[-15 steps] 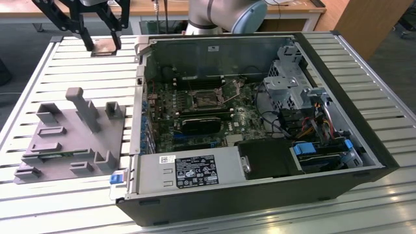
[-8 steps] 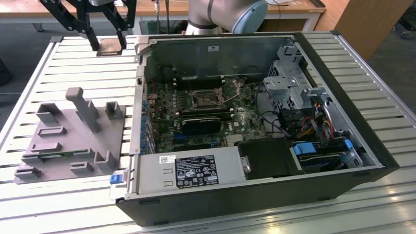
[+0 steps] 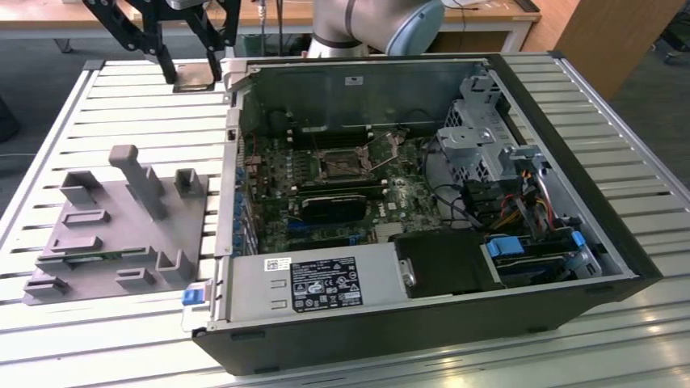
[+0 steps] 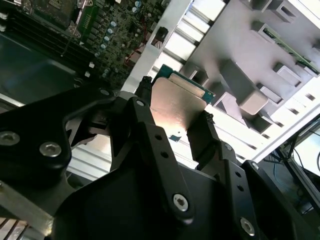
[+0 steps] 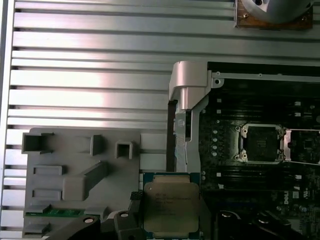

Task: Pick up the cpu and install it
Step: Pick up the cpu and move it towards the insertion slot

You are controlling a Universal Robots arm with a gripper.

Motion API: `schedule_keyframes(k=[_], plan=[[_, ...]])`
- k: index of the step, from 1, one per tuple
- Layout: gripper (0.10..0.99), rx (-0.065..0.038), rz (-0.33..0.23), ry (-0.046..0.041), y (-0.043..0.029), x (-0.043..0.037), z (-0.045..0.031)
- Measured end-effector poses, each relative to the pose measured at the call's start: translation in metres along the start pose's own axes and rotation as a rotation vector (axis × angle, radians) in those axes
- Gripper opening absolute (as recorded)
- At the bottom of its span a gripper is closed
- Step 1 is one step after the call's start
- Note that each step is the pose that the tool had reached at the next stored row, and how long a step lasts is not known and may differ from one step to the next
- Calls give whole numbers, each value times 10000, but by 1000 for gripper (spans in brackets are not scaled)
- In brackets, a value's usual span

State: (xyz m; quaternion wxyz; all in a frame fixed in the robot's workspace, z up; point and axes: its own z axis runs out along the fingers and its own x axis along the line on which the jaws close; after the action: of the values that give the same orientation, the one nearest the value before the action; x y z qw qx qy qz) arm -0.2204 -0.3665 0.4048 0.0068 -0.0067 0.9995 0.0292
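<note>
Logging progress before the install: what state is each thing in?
cpu: held in the air, not installed.
gripper: shut on the cpu.
socket: empty.
case: lying on its side, open.

Setting recorded as a robotics laboratory or test workshop. A desk point(image 3: 97, 121) built of slotted aluminium profiles is noted, with the base of a robot arm point(image 3: 372, 24) mounted at its far edge. An opened computer case point(image 3: 603, 194) is laid on its side on the desk, with the motherboard point(image 3: 323, 182) exposed. A grey plastic fixture tray point(image 3: 119, 234) with upright posts is placed beside the case. In the second wrist view a cpu point(image 4: 175, 100) is seen clamped between the black jaws of the gripper point(image 4: 172, 125). Pale wooden tables point(image 3: 65, 18) and grey flooring point(image 3: 32, 73) are seen behind.
</note>
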Motion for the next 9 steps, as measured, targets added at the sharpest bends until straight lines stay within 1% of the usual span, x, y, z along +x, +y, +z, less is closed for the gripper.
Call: schedule_keyframes(k=[9], plan=[[537,0,0,0,5,-146,6]])
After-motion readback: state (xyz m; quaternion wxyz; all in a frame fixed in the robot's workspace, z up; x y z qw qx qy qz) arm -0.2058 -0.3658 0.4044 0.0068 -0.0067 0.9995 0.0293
